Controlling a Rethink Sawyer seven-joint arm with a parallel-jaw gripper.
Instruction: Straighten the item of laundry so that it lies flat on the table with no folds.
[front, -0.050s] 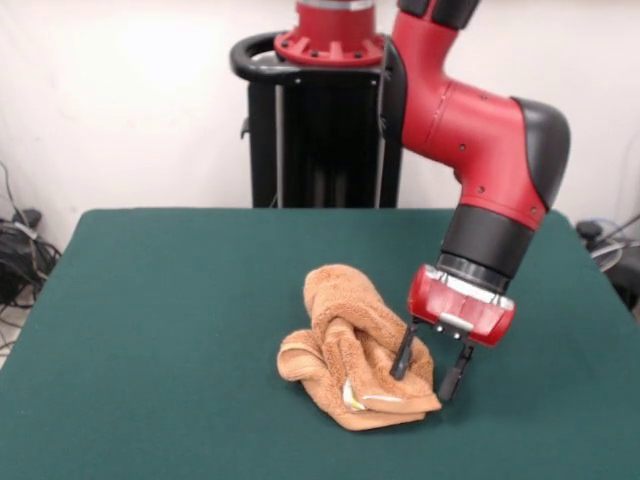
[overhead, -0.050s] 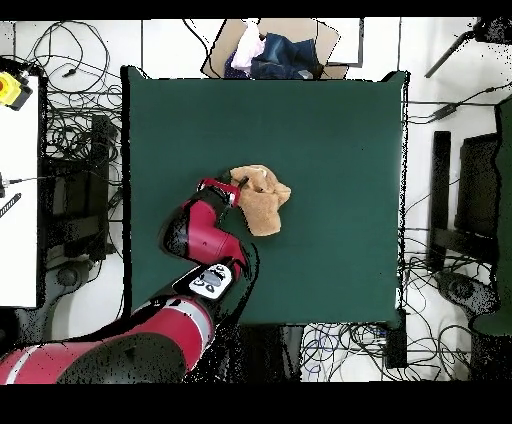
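Table (front, -0.050s: 150, 300): wide green felt-covered top; towel sits a little off its centre, well clear of every edge
Arm (front, -0.050s: 480, 150): red and black, reaching down at the towel's side in the front view
Towel (front, -0.050s: 350, 345): orange-tan terry cloth, bunched into a rumpled heap with several overlapping folds, not flat; overhead it shows as a compact lump (overhead, -0.050s: 260, 198)
Gripper (front, -0.050s: 430, 365): at the towel's edge, jaws parted; one black finger pressed on or into the cloth, the other just outside the heap, by the table; no pinch closed on the fabric
White label (front, -0.050s: 352, 397): small pale patch peeking from the fold beside the gripper
Handling, judged: light, limp, grippy pile; will drape and drag over felt, not slide
Where to hold, judged: an exposed outer corner or hem, not the thick middle
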